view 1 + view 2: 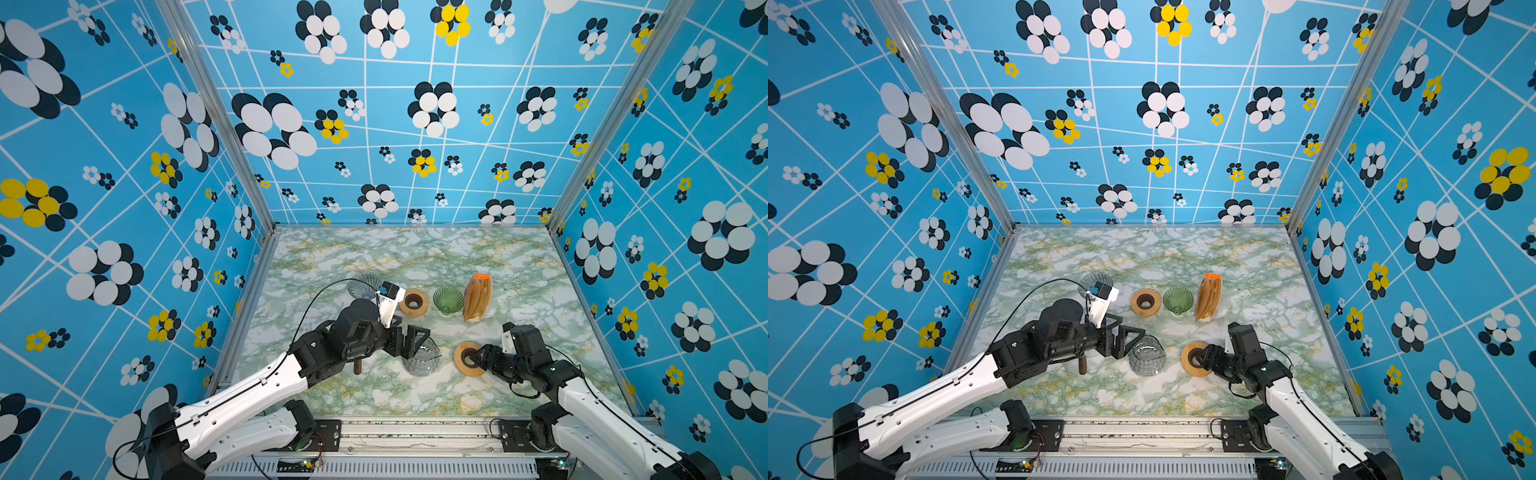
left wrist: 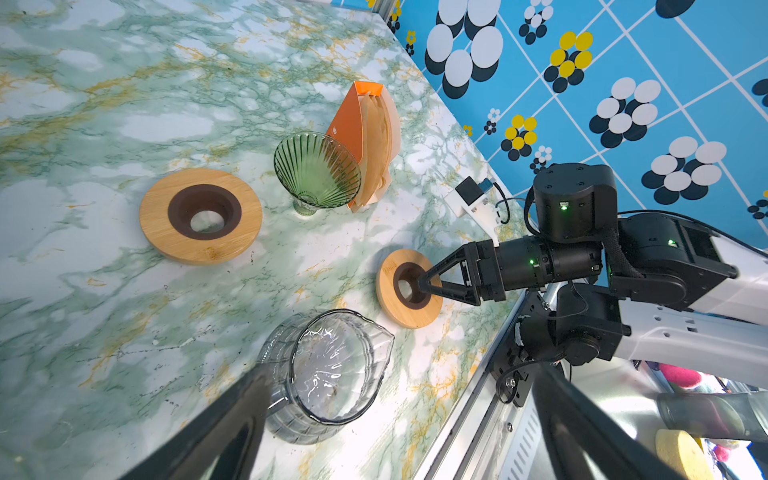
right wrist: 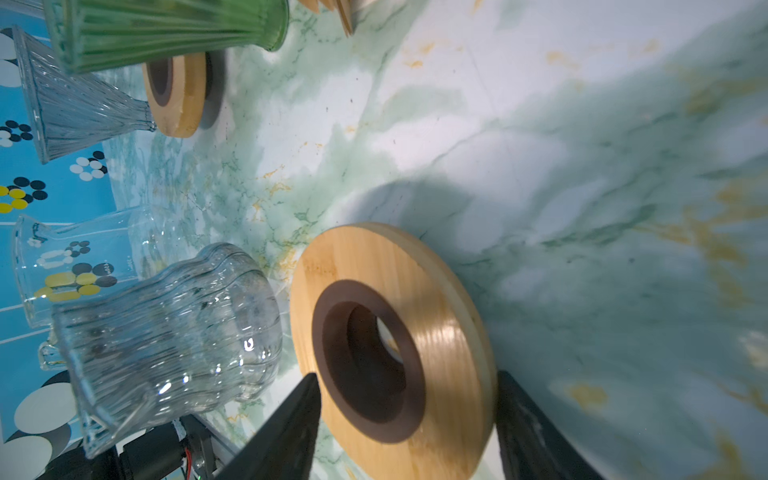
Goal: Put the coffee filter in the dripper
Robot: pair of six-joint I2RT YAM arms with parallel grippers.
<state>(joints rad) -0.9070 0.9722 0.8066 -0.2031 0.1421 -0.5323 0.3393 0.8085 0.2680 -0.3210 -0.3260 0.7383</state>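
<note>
A pack of brown coffee filters (image 1: 478, 297) (image 1: 1208, 297) (image 2: 374, 137) stands upright mid-table, touched by neither gripper. Just left of it is the green glass dripper (image 1: 448, 300) (image 1: 1177, 300) (image 2: 318, 170). My right gripper (image 1: 473, 357) (image 1: 1200, 359) (image 3: 407, 376) is nearer the front. Its fingers are closing on a wooden ring (image 1: 467, 365) (image 2: 409, 316) (image 3: 449, 324), which lies flat on the table. My left gripper (image 1: 411, 332) (image 1: 1127, 332) (image 2: 401, 372) is wide open and holds nothing. Its fingers are well above a ribbed glass carafe (image 1: 420, 363) (image 2: 328, 370).
A second wooden ring (image 1: 413, 302) (image 2: 199, 216) lies left of the green dripper. Further left stands a clear ribbed dripper (image 1: 359, 284) (image 3: 70, 104). A short brown peg (image 1: 357, 368) shows under my left arm. Metal rails edge the marble table (image 1: 415, 257).
</note>
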